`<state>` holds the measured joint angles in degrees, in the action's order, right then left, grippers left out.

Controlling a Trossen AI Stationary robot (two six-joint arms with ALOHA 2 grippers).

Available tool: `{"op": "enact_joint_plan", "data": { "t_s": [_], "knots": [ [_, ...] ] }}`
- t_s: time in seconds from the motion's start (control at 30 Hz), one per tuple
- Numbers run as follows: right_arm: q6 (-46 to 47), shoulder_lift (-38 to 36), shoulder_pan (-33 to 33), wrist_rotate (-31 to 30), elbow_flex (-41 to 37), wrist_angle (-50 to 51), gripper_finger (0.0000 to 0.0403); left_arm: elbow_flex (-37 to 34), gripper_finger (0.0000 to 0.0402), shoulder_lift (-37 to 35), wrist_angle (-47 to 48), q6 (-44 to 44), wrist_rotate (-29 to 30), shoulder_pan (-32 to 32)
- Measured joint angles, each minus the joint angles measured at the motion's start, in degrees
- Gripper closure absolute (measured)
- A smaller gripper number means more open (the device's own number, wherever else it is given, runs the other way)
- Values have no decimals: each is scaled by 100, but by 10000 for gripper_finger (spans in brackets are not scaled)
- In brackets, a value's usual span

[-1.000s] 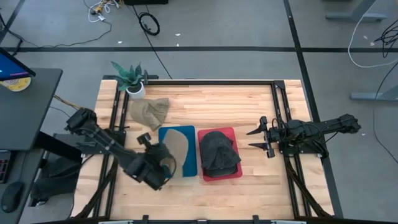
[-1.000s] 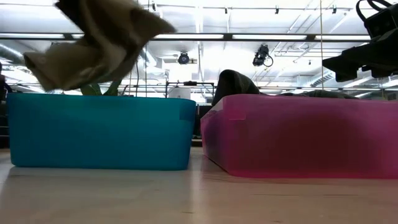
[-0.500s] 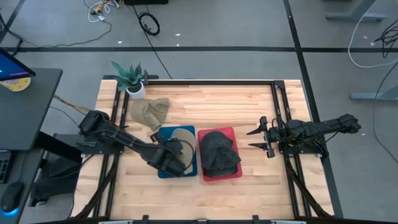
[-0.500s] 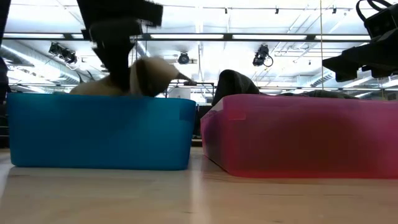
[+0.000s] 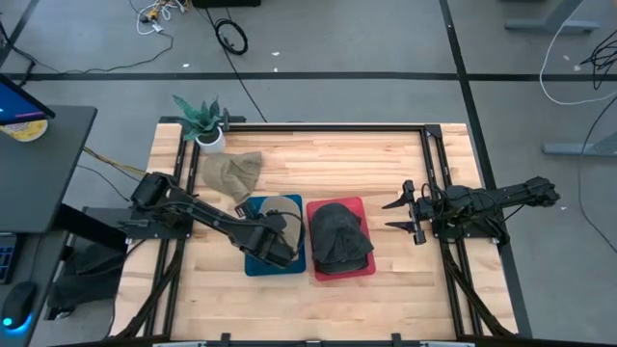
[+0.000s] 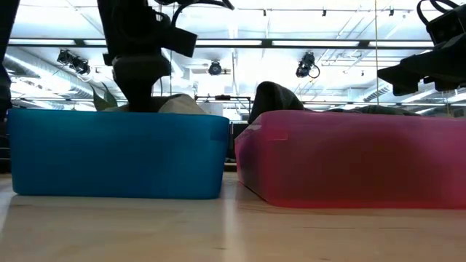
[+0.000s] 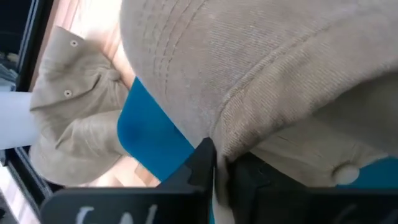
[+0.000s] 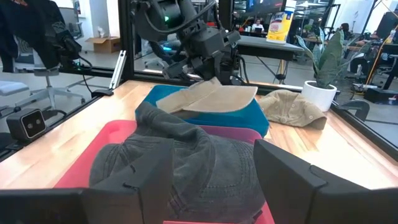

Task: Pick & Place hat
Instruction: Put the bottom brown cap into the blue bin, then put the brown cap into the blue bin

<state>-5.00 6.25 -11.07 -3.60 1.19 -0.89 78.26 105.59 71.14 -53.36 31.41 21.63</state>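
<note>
A tan hat lies in the blue bin left of the table's middle, its brim toward the far side. My left gripper reaches down into that bin at the hat's near end and is shut on it; it also shows in the low view. A dark grey hat fills the red bin beside it. A second tan hat lies flat on the wood farther back. My right gripper waits open at the right side, held level. My left gripper pinches a fold of the tan hat's cloth between its two fingers, behind the stitched brim. The fingers slant down from the near left. The hat sits low in the blue bin, its brim level above the bin's far rim.
A potted plant stands at the far left corner, just behind the loose tan hat. The two bins stand side by side. Black frame rails run along both sides of the table. Bare wood lies at the near edge and at the far right.
My left gripper has carried the tan hat from the near left toward the right, over the blue bin, and then down into it. The hat hung high above the bin's rim before. Now only its top shows over that rim in the low view.
</note>
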Motion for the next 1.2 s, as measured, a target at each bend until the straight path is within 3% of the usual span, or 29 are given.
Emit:
{"op": "enact_joint_plan", "data": {
  "t_s": [0.2, 0.43, 0.63, 0.9, 1.2],
  "knots": [
    [-1, -1, 0, 0, 0, 2, 179, 0, 334, -1, 29, 203, 16, 42],
    [-1, -1, 0, 0, 0, 0, 179, 0, 272, -1, 96, 284, 264, 48],
    [0, 1, 0, -1, 0, 2, 179, 0, 234, -1, 443, 268, 760, 42],
    [1, 0, 0, -2, 0, 2, 179, 0, 233, -147, 1843, -1169, 1734, 28],
    [1, 0, 0, -2, 0, 1, 179, -8, 234, -346, 1812, -1332, 2239, -283]
  ]
}}
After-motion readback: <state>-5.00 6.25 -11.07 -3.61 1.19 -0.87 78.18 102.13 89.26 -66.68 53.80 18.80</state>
